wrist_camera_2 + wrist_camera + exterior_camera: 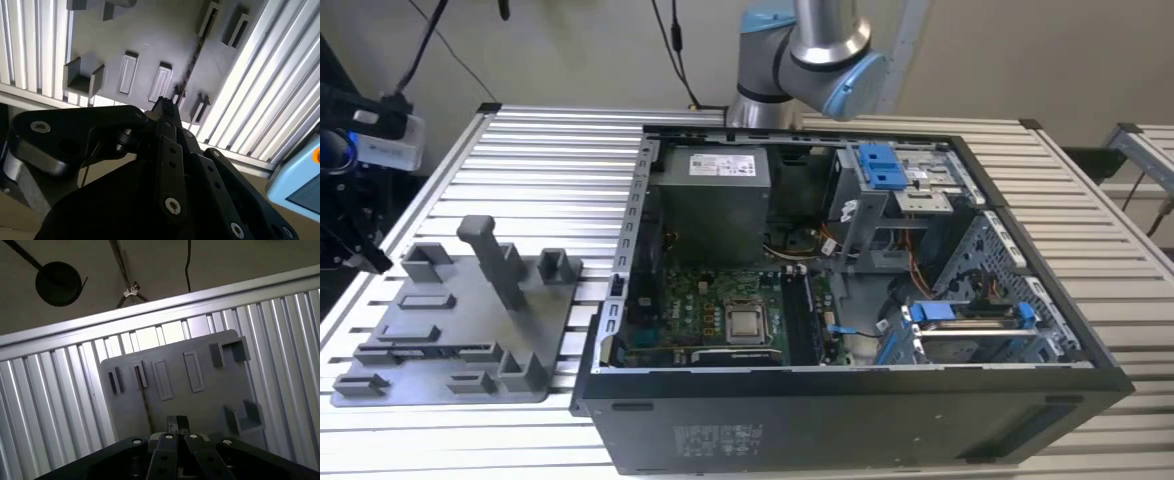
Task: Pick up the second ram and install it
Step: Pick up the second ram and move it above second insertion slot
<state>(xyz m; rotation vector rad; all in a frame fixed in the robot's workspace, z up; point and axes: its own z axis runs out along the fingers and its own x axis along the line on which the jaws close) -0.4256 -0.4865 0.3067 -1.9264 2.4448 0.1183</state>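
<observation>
Judging by both wrist views, the pick-up is taken to be the step in hand. No stick is seen in the gripper, which is hung above the grey tray. That tray is set on the slatted table, at the exterior view's left of the open computer case.

The second ram is seen on edge in the tray, as a thin dark line running from one of the small upright holders toward the gripper. It is near the gripper and apart from it. The gripper is pressed together.

Installing is judged not yet begun for this stick, since it is lodged in the tray, well apart from the case. For the grasp, the gripper would need to be lined up squarely across the stick's thin edge and brought straight down. That way the stick is pinched by its flat faces and not tipped or scraped against the holders.
</observation>
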